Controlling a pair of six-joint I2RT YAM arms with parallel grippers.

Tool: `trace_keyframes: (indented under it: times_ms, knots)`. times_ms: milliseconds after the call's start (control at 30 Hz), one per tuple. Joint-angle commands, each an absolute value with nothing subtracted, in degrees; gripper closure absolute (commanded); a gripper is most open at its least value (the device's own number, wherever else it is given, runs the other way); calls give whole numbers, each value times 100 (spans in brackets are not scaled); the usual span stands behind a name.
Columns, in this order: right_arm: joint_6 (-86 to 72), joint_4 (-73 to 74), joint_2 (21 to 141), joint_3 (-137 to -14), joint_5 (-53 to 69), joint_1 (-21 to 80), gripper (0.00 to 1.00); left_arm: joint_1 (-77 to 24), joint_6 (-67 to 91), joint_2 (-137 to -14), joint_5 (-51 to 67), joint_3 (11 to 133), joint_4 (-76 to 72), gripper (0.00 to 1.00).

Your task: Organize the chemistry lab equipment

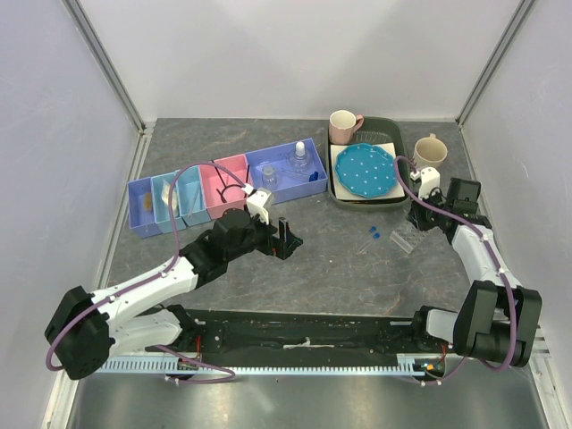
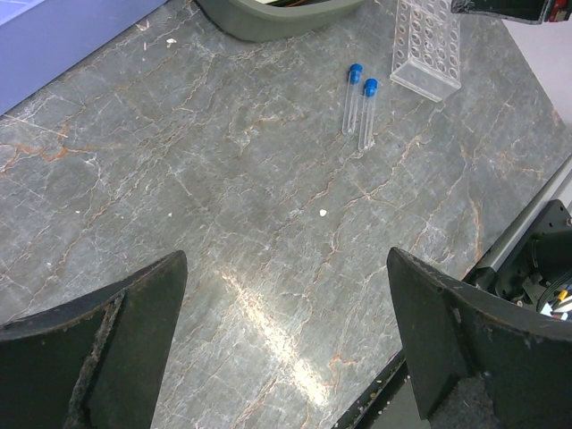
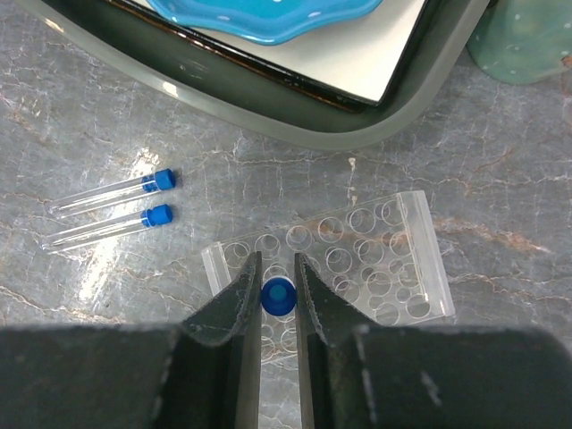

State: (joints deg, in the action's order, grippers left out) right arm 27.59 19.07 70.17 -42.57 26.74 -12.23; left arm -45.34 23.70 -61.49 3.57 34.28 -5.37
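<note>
Left fingers [image 2: 134,322]: wide apart, holding nothing, over bench [image 2: 223,179], well apart from rack [image 2: 427,45]
Right fingers [image 3: 239,308]: closed on blue-capped vial [image 3: 278,296], directly over rack
Two vials [image 3: 112,192]: lying on bench just beside rack

The clear tube rack [image 3: 357,259] sits on the desk with its round holes facing up. Two blue-capped vials [image 3: 112,206] lie side by side just beside the rack, caps toward it. A third vial [image 3: 278,296] stands upright over the rack, pinched in the right gripper [image 3: 275,268].
</note>
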Motion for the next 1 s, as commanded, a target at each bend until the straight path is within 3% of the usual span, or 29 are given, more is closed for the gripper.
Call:
trace_keyframes:
  times_ms: [0,400,500,967]
  knots:
    - [2698,1688,6953,-4131,2760,-1248,80,-4509,2347,-6117,387,3533,-835,1]
    - [2602,1494,6952,-3815,2681,-1248,76,-4509,2355,-6135,457,3525,-861,2]
    - [2619,1503,6917,-3771,2681,-1248,71,-4509,2382,-6117,475,3507,-870,2]
    - [2777,1924,6575,-3823,2724,-1353,63,-4509,2391,-6284,659,3524,-1019,2]
